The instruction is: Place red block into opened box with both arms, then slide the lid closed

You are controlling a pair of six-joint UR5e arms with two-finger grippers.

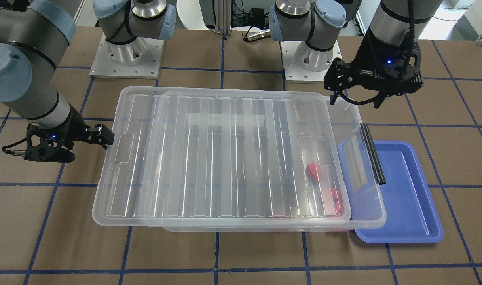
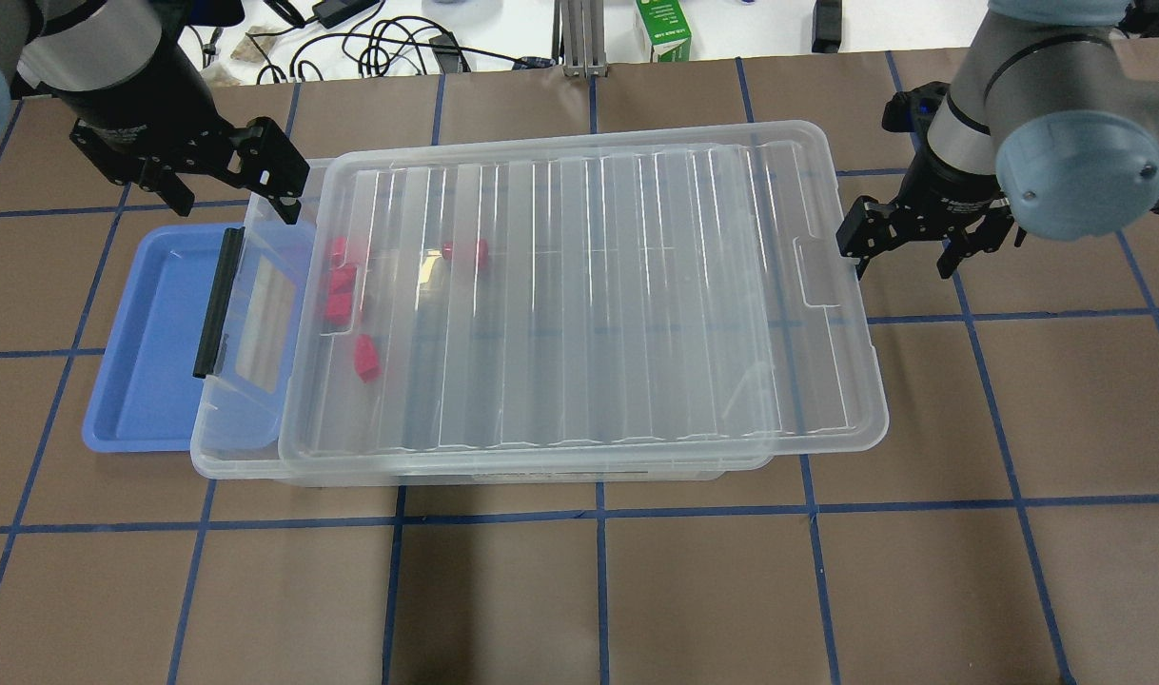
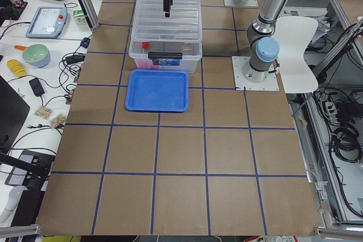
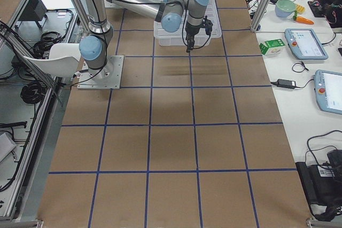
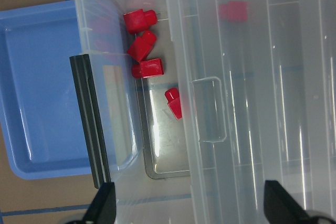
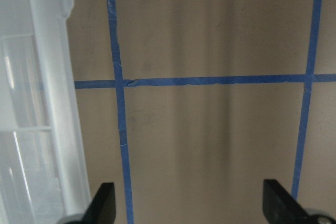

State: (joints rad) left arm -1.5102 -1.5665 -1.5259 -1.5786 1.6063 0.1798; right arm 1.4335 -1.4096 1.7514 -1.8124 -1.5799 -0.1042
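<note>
The clear box [image 2: 239,460] lies lengthwise on the table. Its ribbed lid [image 2: 589,295] rests on top, shifted toward my right, so the left end stands uncovered. Several red blocks [image 5: 147,68] lie inside at that end, and one [image 2: 467,251] shows through the lid. My left gripper [image 2: 232,185] hangs open above the box's far left corner, holding nothing. My right gripper [image 2: 901,259] is open and empty over the table, just off the lid's right edge [image 6: 52,103]. In the front-facing view the left gripper [image 1: 356,99] is at the right and the right gripper [image 1: 86,144] at the left.
A blue tray [image 2: 151,333] sits against the box's left end, partly under the box's end wall with its black handle bar [image 2: 216,303]. Cables and a green carton [image 2: 663,29] lie beyond the table's far edge. Both arm bases [image 1: 126,55] stand behind the box.
</note>
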